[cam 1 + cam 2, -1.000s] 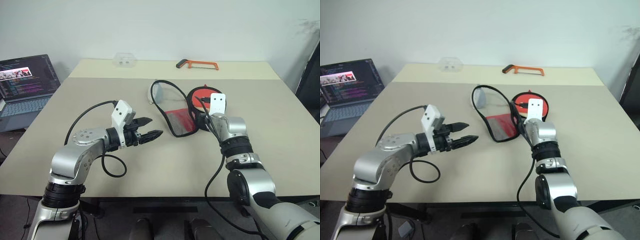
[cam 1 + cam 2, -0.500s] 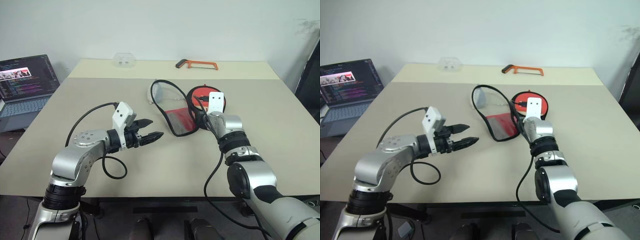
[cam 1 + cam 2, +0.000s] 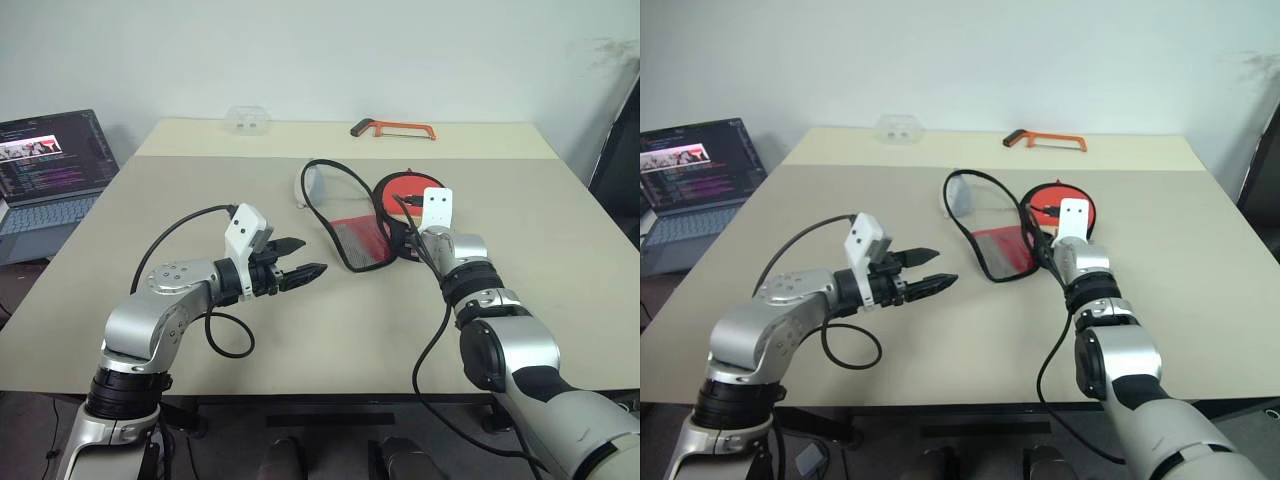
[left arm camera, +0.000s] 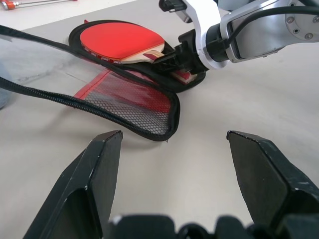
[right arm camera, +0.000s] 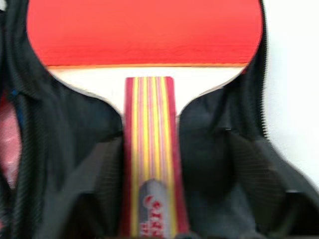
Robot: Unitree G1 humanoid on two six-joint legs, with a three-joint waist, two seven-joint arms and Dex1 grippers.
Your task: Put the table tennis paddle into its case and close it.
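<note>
The table tennis paddle (image 4: 119, 41) lies red face up on the black inner half of the open case (image 4: 134, 99), its striped wooden handle (image 5: 149, 149) pointing toward me. The case's red mesh flap (image 3: 358, 240) is spread on the table to the left of the paddle. My right gripper (image 4: 174, 59) is at the handle's end, open, with a finger on each side of the handle. Well left of the case, my left gripper (image 3: 310, 256) hovers open over the table and holds nothing.
A grey pouch (image 3: 314, 186) stands by the case's raised zip loop. An orange hacksaw (image 3: 393, 127) and a clear plastic box (image 3: 248, 118) lie at the table's far edge. An open laptop (image 3: 50, 165) sits off the left side.
My right gripper has opened around the paddle's handle and its wrist has shifted very slightly. The paddle, the case and the left arm are where they were.
</note>
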